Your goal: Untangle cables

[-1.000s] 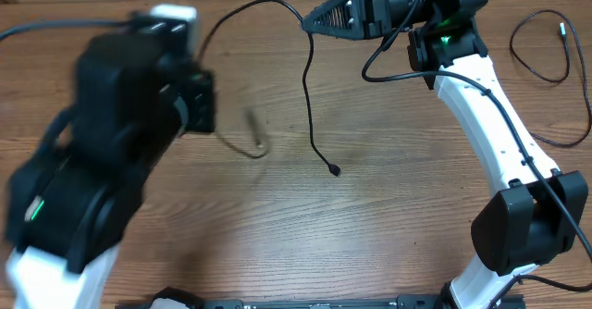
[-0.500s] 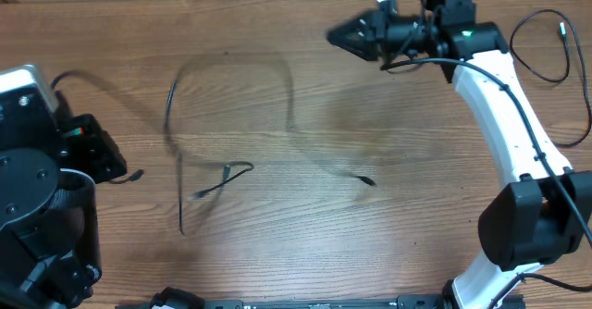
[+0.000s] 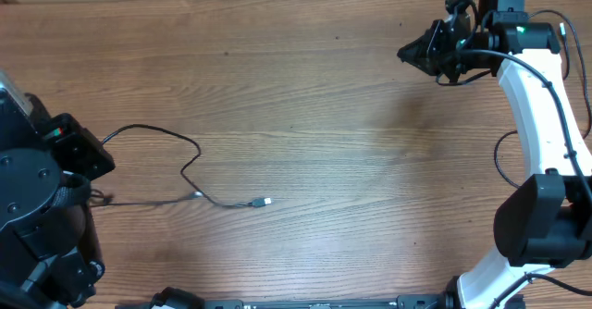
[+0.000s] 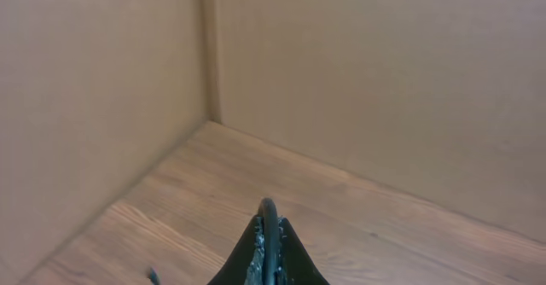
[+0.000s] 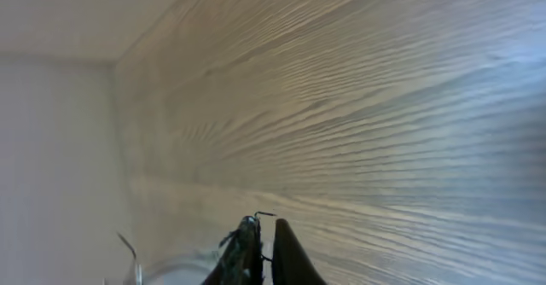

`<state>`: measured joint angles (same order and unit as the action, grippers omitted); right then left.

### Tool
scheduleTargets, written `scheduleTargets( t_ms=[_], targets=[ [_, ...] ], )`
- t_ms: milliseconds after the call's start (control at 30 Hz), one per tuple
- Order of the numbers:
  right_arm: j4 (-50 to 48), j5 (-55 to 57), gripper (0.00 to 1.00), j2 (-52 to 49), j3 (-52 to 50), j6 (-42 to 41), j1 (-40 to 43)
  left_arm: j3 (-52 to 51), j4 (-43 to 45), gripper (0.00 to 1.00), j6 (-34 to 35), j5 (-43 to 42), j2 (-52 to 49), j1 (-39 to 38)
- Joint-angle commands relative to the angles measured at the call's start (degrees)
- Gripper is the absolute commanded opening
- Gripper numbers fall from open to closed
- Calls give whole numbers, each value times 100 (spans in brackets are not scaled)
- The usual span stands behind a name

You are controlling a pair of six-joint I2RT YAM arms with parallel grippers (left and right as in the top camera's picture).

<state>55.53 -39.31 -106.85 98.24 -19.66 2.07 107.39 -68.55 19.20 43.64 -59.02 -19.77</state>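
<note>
Both grippers are closed: left gripper clamps the cable; right gripper holds nothing we see. Risk: a hard pull whips the plug across the bench.

Black cable, seemingly untangled, on table

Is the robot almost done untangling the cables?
Nearly, it seems. Done: one cable lies loosely at the right of the table, no knot showing, its plug tip free. In hand: the left end effector is shut on another cable. Left: letting it go. The right end effector is shut too; I cannot tell whether it holds anything.
</note>
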Motion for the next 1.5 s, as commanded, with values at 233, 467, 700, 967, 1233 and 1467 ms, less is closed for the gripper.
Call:
scheduleTargets(
  t_ms=[233, 467, 700, 967, 1233, 1467],
  targets=[
    [76, -1547, 100, 63, 46, 3606, -1198, 35, 195, 4, 179, -1637, -400, 24],
    [-199, -1541, 100, 63, 46, 4527, -2140, 35, 442, 4, 179, -2330, -570, 24],
    [-1237, -1482, 100, 63, 46, 3663, -2726, 35, 455, 4, -192, -3563, -575, 24],
    [-1231, -1788, 100, 63, 46, 4033, -3036, 35, 466, 4, -269, -4015, -610, 24],
    [-1128, -1775, 95, 63, 42, 4553, -3554, 35, 476, 4, -271, -4175, -623, 24],
    [-887, -1609, 4, 63, 42, 4522, -3648, 35, 450, 4, -271, -4028, -623, 24]
  ],
)
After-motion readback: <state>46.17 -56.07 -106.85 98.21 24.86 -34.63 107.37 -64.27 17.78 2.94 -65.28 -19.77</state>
